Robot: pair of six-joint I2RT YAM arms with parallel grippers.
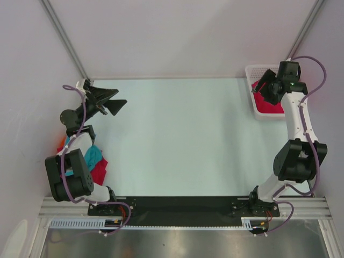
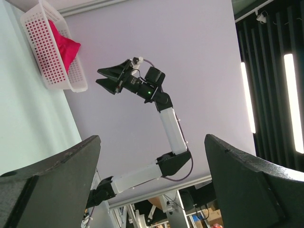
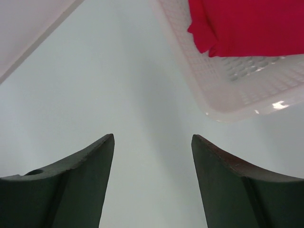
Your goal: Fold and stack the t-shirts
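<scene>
Two arms stand at the near edge of the pale, smooth table, each white-sleeved with black joints and trailing one loop of lilac cable. The left gripper hangs over the far left part of the table, its two black wedge-shaped fingers spread wide with nothing between them. The right gripper is raised in the air by the far right corner, close beside the one white plastic basket. Its jaws are also parted and empty. The basket is a rectangular tub of fine square mesh with a rounded rim. One crimson-red t-shirt lies bunched inside it, soft cloth with a rolled fold along its edge. At the left edge of the table, beside and partly under the left arm's lower links, lies a loose heap of more shirts. I count a teal t-shirt, a red t-shirt just nearer the base, and a sliver of orange-red cloth peeping out on the arm's outer side. The arm hides the rest, so I can't tell how neatly they are folded.
</scene>
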